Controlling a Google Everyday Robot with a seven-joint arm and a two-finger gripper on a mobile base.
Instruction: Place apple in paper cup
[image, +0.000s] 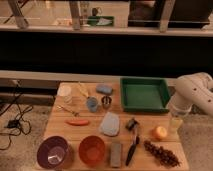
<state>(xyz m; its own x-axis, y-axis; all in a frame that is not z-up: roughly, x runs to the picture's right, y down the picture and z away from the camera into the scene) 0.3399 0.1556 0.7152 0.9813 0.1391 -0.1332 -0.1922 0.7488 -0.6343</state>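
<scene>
The apple (160, 132) is a small round orange-yellow fruit lying on the wooden table (90, 131) near its right front. The paper cup (64, 91) is a pale whitish cup standing at the table's far left corner. My gripper (176, 123) hangs from the white arm (192, 92) at the table's right edge, just right of and slightly behind the apple, far from the cup. It holds nothing that I can see.
A green tray (144, 94) sits at the back right. A blue-grey cup (92, 104) and a small dark metal cup (106, 101) stand mid-table. A carrot-like piece (77, 121), purple bowl (52, 152), orange-red bowl (92, 150), grey block (116, 153), black brush (131, 145) and dark grapes (161, 152) lie in front.
</scene>
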